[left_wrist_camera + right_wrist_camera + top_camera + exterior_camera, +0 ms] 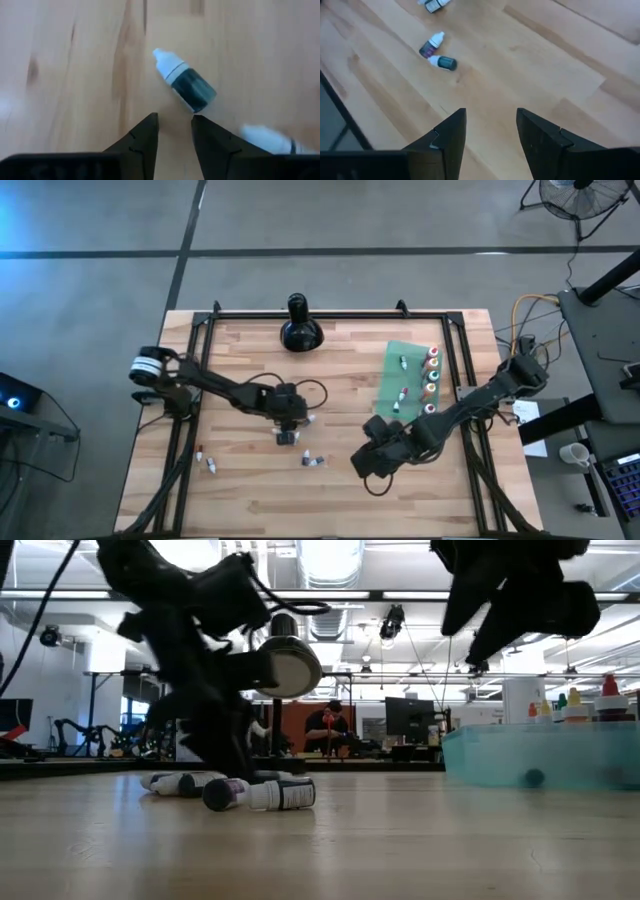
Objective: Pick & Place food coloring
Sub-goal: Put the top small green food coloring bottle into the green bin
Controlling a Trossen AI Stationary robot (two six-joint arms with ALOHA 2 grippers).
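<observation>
Right under your left gripper (174, 129) lies one vial (186, 81) of the food coloring: white pointed cap, dark teal body, flat on its side on the bare wood, just ahead of the fingertips and touching neither. The fingers stand a narrow gap apart with nothing between them. A second white-capped vial (267, 139) lies close beside it, partly out of frame. Two more small vials (437, 51) lie together nearer the middle of the table (250, 490), one purplish and one dark teal, and another pair (207, 460) sits near the left front edge. Over on the right, the teal-green sheet (393, 360) carries a row of upright droppers (431, 375) with red, green and orange caps along its outer side, plus a few white vials (404, 395) lying on it. Your right gripper (490, 131) hangs above open wood off the sheet's front corner, fingers parted and empty. A black long-necked object (299, 328) stands by the far rail. The middle and front of the boards give you broad open room.
</observation>
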